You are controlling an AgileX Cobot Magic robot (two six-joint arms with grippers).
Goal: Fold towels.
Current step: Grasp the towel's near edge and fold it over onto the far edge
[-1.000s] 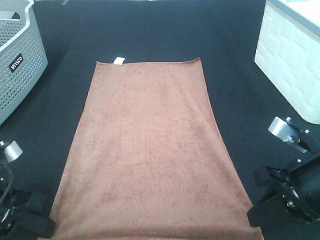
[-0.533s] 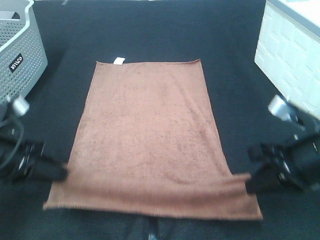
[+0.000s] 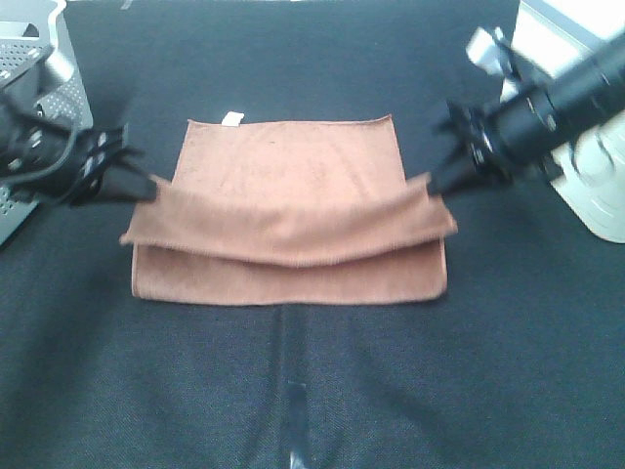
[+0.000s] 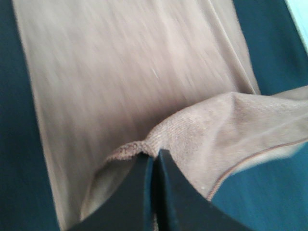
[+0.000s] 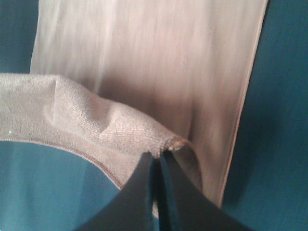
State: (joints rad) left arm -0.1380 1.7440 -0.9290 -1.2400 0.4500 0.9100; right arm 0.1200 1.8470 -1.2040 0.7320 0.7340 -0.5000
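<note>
You've carried the left gripper [image 3: 146, 186] and right gripper [image 3: 436, 185] from the frame's bottom corners to its upper half, pulling the lower edge of the towel [image 3: 293, 161] along, so it now lies doubled over.

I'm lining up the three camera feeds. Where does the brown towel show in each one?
Exterior high: towel mid-picture, its near half raised between left claw and right claw.
Left wrist: fills most of the picture, one corner pinched in the left claw.
Right wrist: fills most of the picture, the other corner pinched in the right claw.
Shared landmark: the raised stitched hem.
</note>
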